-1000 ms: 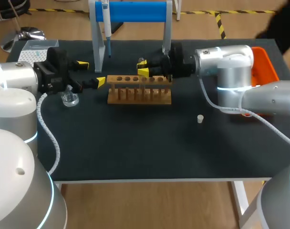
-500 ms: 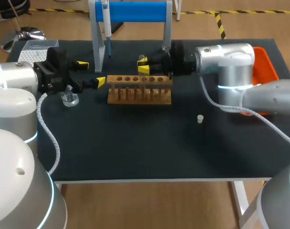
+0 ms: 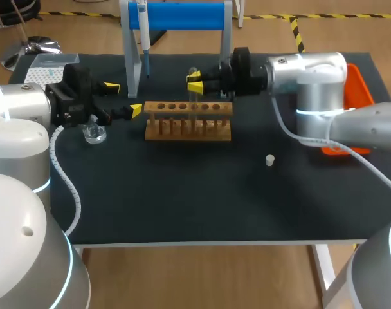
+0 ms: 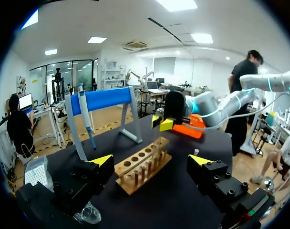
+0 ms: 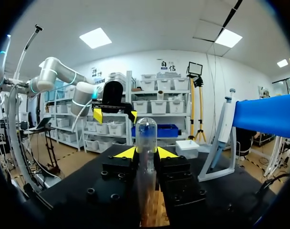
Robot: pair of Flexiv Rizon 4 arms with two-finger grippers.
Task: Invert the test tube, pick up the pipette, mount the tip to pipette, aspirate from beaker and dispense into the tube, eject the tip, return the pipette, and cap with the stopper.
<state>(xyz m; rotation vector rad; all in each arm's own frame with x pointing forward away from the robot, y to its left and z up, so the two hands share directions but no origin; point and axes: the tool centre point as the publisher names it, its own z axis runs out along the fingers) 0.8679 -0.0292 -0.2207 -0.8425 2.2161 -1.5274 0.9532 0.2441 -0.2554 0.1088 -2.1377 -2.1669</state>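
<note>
**The glass tube could slip or bump**

The right pincer is closed on the test tube and grips it from two sides between its yellow tips. It is lifting the tube, its lower part still in a hole of the wooden rack, near the middle of the counter's far edge. In the right wrist view the tube's round closed end stands clear of the tips.

The left pincer is wide open and holds nothing. It hangs near the left edge, just beside the beaker.

What could go wrong? The tube is smooth glass (and glass is slippery). If the right pincer turns it fast or grips too softly, I think the tube could slide out, hit the rack and crack.

The tube has to go back down into one small hole. If it is not lined up, its end could knock the top of the rack and push the rack away.

The blue stand with the pipette is close behind, so a wide swing could bump its leg.

The little stopper lies alone nearer the right edge, and a low arm could knock it off.
</note>
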